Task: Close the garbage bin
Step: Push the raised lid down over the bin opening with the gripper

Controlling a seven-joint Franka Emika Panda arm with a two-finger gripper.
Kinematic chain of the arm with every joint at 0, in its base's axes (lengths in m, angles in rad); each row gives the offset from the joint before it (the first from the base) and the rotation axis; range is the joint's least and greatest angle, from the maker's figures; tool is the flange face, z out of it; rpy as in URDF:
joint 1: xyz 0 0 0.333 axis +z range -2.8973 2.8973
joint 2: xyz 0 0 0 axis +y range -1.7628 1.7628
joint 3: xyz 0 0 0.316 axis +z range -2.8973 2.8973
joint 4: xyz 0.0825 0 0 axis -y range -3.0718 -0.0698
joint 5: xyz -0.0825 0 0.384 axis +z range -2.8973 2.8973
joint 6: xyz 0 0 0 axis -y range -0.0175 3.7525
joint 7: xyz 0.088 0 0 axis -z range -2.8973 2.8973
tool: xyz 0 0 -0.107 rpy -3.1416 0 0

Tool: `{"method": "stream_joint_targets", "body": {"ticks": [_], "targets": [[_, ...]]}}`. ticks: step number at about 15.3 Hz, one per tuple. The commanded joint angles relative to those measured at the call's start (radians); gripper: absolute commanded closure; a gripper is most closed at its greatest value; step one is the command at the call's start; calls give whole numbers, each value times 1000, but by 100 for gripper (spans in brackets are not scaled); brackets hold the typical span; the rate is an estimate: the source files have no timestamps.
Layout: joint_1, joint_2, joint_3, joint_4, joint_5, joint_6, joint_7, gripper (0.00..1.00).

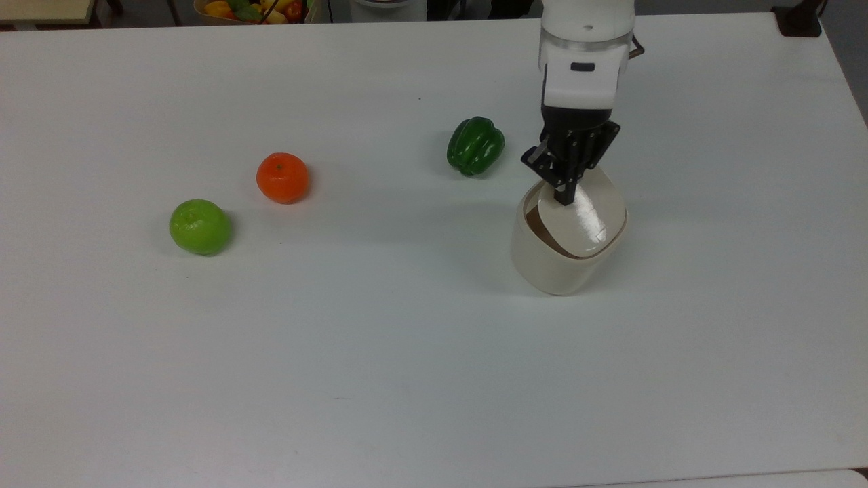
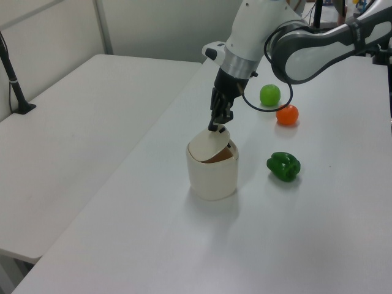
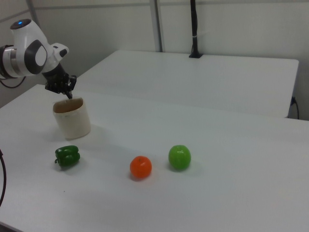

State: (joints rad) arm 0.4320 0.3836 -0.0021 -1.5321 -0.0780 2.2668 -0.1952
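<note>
The gripper (image 1: pixel 564 198) is seen with its black fingers drawn together, pressed tip-down on the smooth cream lid (image 1: pixel 584 217) of the garbage bin (image 2: pixel 212 173). The lid is tilted (a dark gap is left at the top view's left edge). The rounded-square plastic bin is stood on the white table (image 1: pixel 407 352), near a glossy green pepper (image 1: pixel 475 145). The arm is angled steeply downward.

White arm (image 2: pixel 257 27) with grey joint, black cable, and black claw (image 1: pixel 564 196).
</note>
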Motion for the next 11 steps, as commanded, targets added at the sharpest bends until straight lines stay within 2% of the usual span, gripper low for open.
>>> {"method": "stream_joint_targets", "body": {"ticks": [1, 11], "targets": [[1, -11, -2, -16, 11, -58, -43, 100], [7, -5, -1, -28, 12, -110, -44, 100]]}}
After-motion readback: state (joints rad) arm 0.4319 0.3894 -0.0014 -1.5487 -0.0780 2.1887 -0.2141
